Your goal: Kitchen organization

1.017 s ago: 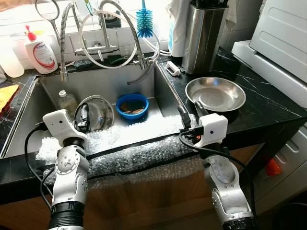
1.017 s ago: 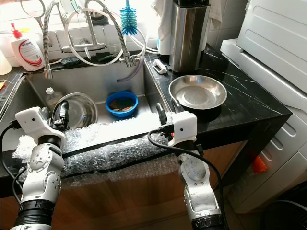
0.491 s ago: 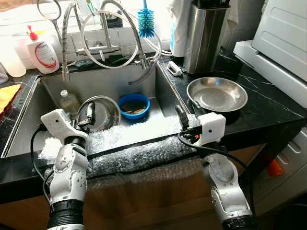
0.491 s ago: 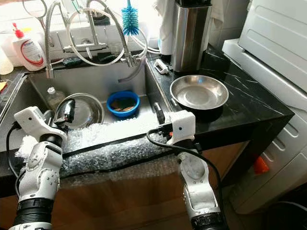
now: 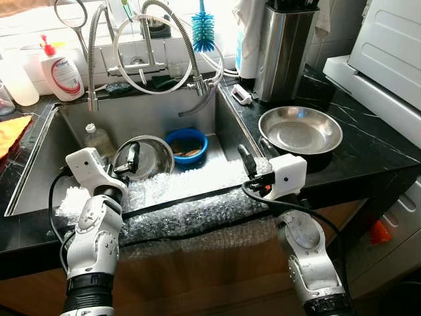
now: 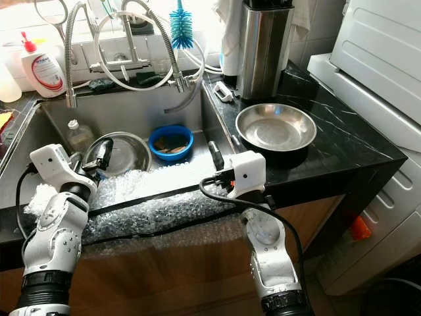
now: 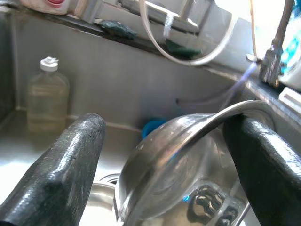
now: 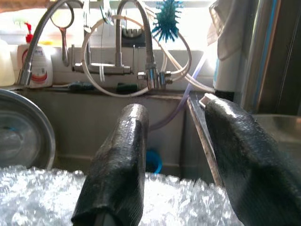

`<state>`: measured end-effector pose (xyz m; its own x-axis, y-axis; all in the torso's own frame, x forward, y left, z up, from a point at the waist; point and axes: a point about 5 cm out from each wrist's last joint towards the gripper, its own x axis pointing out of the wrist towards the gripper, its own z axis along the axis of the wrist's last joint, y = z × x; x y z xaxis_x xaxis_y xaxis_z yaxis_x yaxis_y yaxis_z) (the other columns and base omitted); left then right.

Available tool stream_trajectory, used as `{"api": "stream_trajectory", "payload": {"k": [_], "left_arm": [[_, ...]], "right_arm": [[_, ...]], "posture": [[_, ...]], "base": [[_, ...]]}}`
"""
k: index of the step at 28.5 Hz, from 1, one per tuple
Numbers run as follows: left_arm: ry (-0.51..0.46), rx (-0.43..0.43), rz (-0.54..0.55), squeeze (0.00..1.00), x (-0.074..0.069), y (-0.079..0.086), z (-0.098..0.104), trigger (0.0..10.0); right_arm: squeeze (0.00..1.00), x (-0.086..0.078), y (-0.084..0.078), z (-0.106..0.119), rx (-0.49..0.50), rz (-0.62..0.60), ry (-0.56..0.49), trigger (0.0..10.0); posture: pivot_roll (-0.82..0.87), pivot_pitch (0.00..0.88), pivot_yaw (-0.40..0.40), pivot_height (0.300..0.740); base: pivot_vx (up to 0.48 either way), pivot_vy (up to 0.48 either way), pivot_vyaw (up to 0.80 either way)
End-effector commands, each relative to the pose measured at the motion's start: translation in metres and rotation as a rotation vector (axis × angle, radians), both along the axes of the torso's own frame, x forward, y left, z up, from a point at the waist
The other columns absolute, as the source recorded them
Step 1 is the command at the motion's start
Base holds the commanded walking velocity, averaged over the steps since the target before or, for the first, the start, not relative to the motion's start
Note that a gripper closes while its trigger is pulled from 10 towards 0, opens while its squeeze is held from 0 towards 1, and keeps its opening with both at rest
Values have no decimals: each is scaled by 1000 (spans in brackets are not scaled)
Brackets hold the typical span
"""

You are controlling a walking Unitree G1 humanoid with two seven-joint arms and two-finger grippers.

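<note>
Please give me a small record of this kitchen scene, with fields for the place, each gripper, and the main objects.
place: steel sink set in a black counter
left gripper: open, its fingers astride the rim of the steel bowl that leans tilted in the sink
right gripper: open, holds nothing, above the bubble wrap at the sink's right front corner
in sink: blue bowl, small bottle
on counter: steel pan, knife block
behind sink: soap bottle, blue brush
</note>
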<state>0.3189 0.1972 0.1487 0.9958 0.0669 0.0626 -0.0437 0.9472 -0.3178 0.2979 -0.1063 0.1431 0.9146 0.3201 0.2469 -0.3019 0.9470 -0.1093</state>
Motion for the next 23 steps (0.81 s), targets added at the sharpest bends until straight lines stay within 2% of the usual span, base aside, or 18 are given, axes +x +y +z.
{"api": "stream_trajectory", "payload": {"k": [1, 5, 12, 23], "left_arm": [[147, 76, -67, 0, -3, -13, -26, 10000], [171, 197, -151, 0, -3, -17, -24, 10000], [261, 288, -197, 0, -6, -17, -31, 10000], [384, 337, -236, 0, -8, -19, -39, 10000]], "right_arm": [[0, 2, 4, 0, -2, 20, 11, 10000], [0, 2, 5, -1, -4, 25, 15, 10000], [0, 2, 6, -1, -3, 29, 17, 10000], [0, 2, 9, -2, -7, 46, 25, 10000]], "posture": [[-68, 0, 55, 740], [-66, 0, 56, 740], [-67, 0, 58, 740], [-67, 0, 59, 740]], "base": [[0, 0, 0], [0, 0, 0], [0, 0, 0], [0, 0, 0]]}}
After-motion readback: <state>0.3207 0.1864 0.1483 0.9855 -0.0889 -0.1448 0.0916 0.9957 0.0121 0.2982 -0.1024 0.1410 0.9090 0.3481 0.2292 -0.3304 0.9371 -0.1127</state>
